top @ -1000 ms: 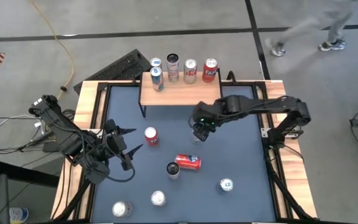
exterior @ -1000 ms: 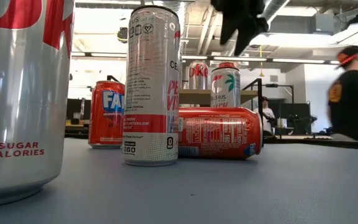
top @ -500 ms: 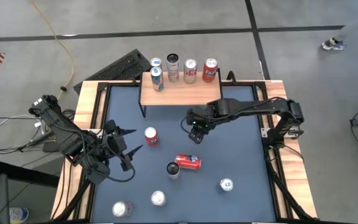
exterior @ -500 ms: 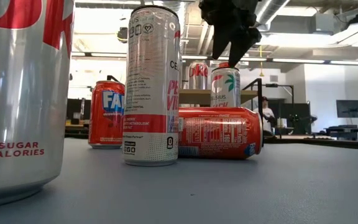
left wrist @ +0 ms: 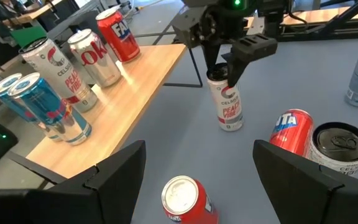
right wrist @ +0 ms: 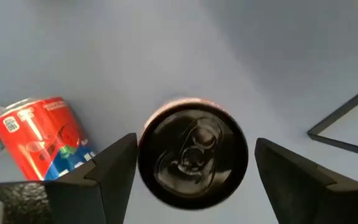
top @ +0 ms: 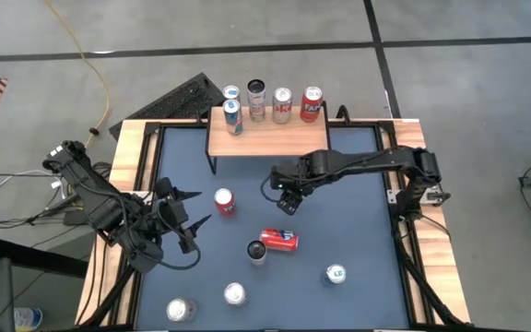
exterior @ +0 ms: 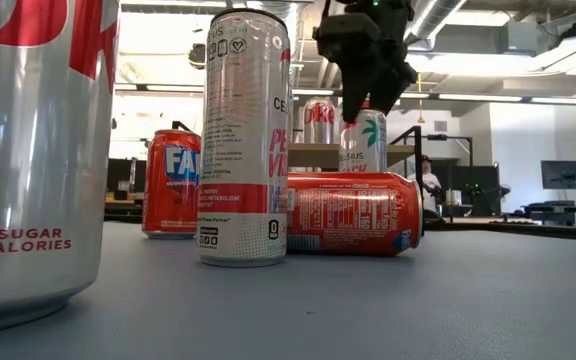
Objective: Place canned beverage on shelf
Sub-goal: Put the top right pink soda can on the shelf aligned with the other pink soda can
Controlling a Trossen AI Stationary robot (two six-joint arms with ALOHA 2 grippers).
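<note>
The shelf (top: 265,138), a light wooden top on thin black legs, stands at the table's far side with several cans (top: 282,104) upright along its far edge. A slim white can (left wrist: 229,107) stands upright on the blue mat near the table's middle. My right gripper (left wrist: 224,70) hangs open over it, pointing steeply down, a finger on either side of its dark top (right wrist: 192,152); the frames show no touch. The arm hides this can in the high view. My left gripper (top: 205,205) waits open at the left, pointing toward the table's middle, with nothing between its fingers.
Near the right gripper a red can (top: 279,240) lies on its side, beside an upright dark-topped can (top: 257,251). A red can (top: 224,201) stands in front of the left gripper. More cans (top: 336,274) (top: 235,293) (top: 182,309) stand toward the near edge.
My right gripper has come down over the slim white can and shifted slightly toward the table's left edge, staying open. The cans have not moved.
</note>
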